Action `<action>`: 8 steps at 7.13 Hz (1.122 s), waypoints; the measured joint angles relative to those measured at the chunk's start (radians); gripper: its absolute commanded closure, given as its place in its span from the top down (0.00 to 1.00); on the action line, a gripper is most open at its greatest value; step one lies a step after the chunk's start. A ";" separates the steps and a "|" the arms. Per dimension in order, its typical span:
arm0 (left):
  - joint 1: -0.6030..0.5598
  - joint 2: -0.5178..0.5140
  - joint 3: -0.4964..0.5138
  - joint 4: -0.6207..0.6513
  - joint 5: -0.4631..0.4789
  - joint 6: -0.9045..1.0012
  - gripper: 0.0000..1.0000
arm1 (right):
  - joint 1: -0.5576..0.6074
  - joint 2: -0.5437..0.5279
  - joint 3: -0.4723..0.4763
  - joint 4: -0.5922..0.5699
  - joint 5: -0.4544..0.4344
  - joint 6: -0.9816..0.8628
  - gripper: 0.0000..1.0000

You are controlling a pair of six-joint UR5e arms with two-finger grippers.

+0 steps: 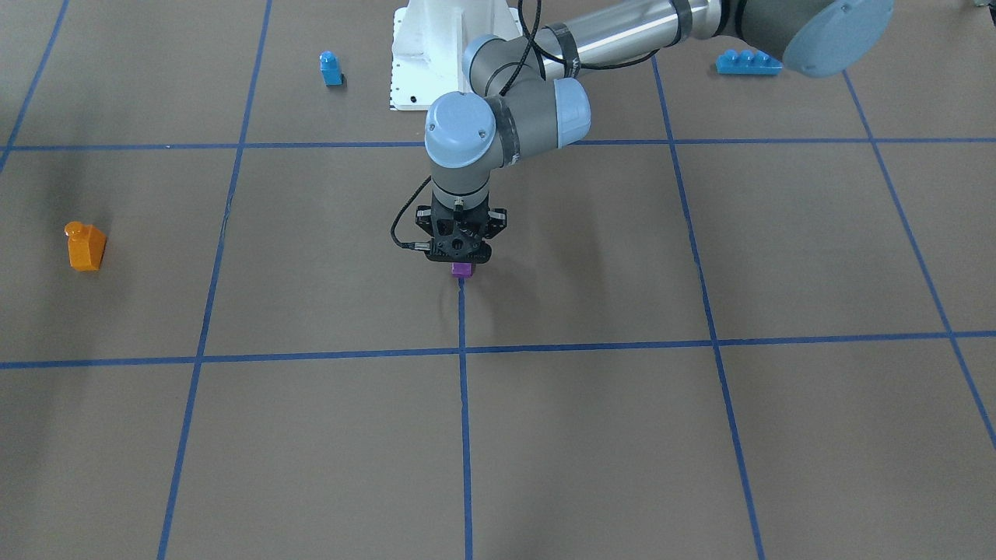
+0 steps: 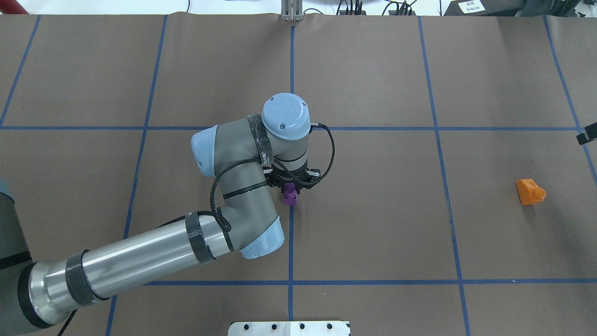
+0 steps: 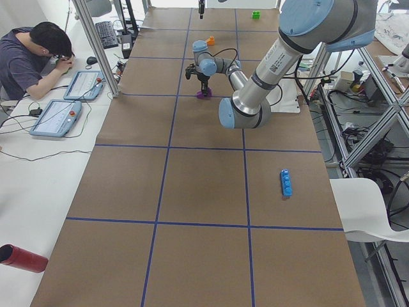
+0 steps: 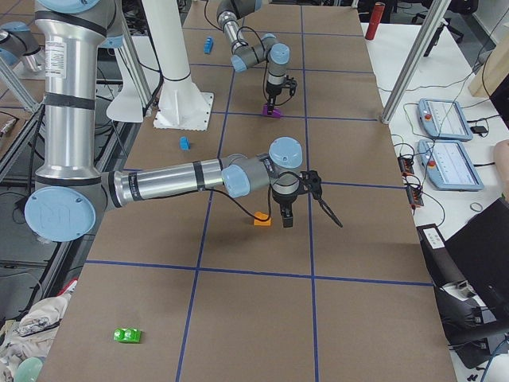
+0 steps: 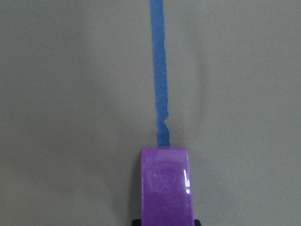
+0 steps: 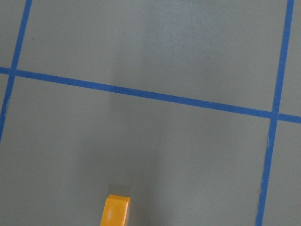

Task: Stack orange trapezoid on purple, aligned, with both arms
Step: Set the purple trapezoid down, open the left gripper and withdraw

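Note:
The purple block sits at the table's middle on a blue tape line, also in the overhead view and the left wrist view. My left gripper points straight down and is shut on it at table level. The orange trapezoid stands alone far off on my right side. It shows at the bottom edge of the right wrist view. My right gripper hangs well above the table, short of the orange trapezoid, not touching it. I cannot tell whether it is open or shut.
A small blue single-stud block and a long blue brick lie near the white base pedestal. A green block lies at the table's far right end. An operator sits beside the table.

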 measured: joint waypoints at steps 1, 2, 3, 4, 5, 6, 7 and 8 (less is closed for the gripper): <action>0.002 0.000 0.001 0.000 0.000 0.000 0.52 | 0.000 -0.001 0.000 0.000 0.000 0.000 1.00; 0.005 0.000 0.002 0.000 0.000 0.000 0.78 | 0.000 -0.001 -0.001 0.000 0.000 0.000 1.00; 0.008 0.001 0.003 -0.001 0.000 0.000 1.00 | 0.000 -0.001 -0.001 0.000 0.000 0.000 1.00; 0.010 0.001 0.004 -0.001 0.000 0.000 1.00 | 0.000 -0.001 -0.001 0.000 0.000 0.000 1.00; 0.013 0.001 0.004 -0.001 0.000 0.000 1.00 | 0.000 0.000 -0.002 0.000 0.000 0.000 1.00; 0.013 0.001 0.002 0.000 0.000 0.000 1.00 | 0.000 0.000 -0.002 0.000 0.000 0.000 1.00; 0.006 0.002 -0.013 0.003 0.000 -0.001 1.00 | 0.000 -0.001 -0.001 0.000 0.001 0.000 1.00; -0.011 0.011 -0.052 0.012 -0.003 0.000 1.00 | -0.002 -0.002 0.000 0.001 0.003 0.000 1.00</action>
